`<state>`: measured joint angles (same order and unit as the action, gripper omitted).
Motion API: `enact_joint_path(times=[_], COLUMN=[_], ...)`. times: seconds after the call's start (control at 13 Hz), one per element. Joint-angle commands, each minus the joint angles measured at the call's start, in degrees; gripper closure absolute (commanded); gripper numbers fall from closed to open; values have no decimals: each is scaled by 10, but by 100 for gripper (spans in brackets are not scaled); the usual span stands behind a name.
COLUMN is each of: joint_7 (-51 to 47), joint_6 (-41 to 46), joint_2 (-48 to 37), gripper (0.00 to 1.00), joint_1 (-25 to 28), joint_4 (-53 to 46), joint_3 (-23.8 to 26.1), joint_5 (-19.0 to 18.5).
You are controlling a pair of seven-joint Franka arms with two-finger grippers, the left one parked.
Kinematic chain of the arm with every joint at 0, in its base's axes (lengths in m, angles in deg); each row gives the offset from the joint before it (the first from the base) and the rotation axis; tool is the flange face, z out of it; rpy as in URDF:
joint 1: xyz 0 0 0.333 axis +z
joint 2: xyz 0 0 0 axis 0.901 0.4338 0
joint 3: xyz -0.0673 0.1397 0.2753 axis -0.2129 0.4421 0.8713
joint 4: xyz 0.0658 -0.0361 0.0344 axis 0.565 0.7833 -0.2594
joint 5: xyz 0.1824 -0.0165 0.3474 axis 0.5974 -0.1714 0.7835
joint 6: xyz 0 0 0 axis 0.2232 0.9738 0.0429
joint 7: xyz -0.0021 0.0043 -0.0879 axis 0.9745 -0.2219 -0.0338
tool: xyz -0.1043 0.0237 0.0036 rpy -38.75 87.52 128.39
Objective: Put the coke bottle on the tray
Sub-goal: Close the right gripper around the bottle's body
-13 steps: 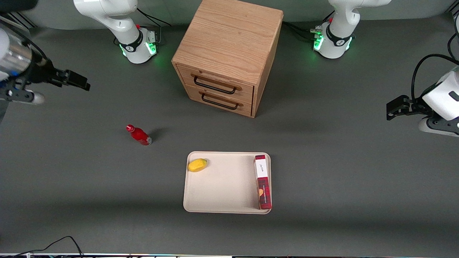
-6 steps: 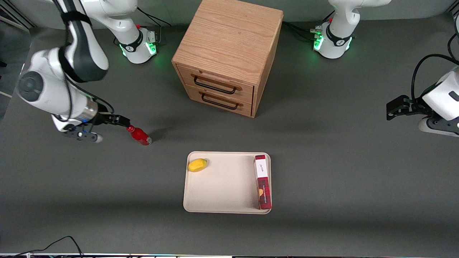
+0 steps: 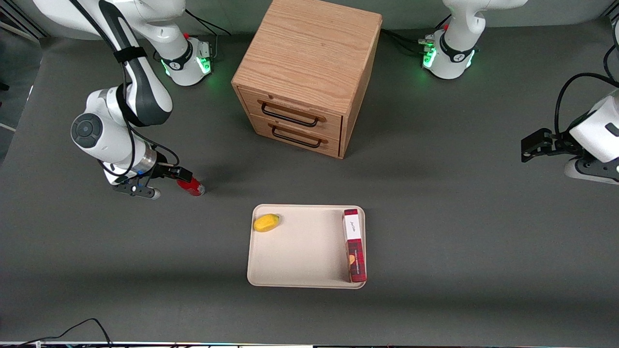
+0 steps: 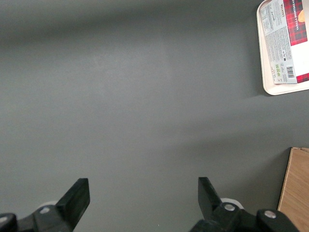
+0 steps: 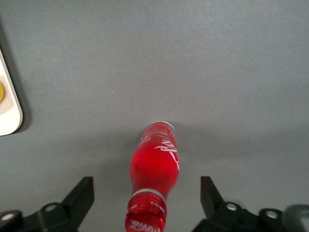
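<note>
The coke bottle (image 3: 194, 187) is small and red with a pale base, and it stands on the grey table, farther from the front camera than the tray and toward the working arm's end. My right gripper (image 3: 183, 174) hangs over its cap, which it hides in the front view. In the right wrist view the bottle (image 5: 154, 166) rises between the two spread fingers (image 5: 79, 197) of the open gripper (image 5: 145, 195), and neither finger touches it. The cream-beige tray (image 3: 304, 251) lies near the table's middle; its corner shows in the right wrist view (image 5: 8, 113).
A yellow fruit (image 3: 266, 223) and a long dark-red plaid box (image 3: 354, 245) lie on the tray. A wooden two-drawer cabinet (image 3: 304, 72) stands farther from the front camera than the tray. A cable (image 3: 82, 326) lies at the table's front edge.
My right arm has swung in from the working arm's end of the table and come down, so the gripper now sits over the bottle's cap. The bottle has not moved.
</note>
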<state>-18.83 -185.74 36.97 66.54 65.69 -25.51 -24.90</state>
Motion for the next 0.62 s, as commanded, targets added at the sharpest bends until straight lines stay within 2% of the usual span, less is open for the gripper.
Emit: enact_joint_path(times=[0.0,0.08,0.15,0.38,0.54], joint_7=[-13,-13,-13,-6,22], joint_6=[-26,-26,-25,-20,61], joint_2=[-4,-4,-4,-9,-23], gripper=[56,90,100,100,100], joint_1=[2,2,2,9,7], joint_4=[16,16,16,11,-42], joint_3=[4,4,4,12,12], joint_5=[-10,-10,-10,-11,-28])
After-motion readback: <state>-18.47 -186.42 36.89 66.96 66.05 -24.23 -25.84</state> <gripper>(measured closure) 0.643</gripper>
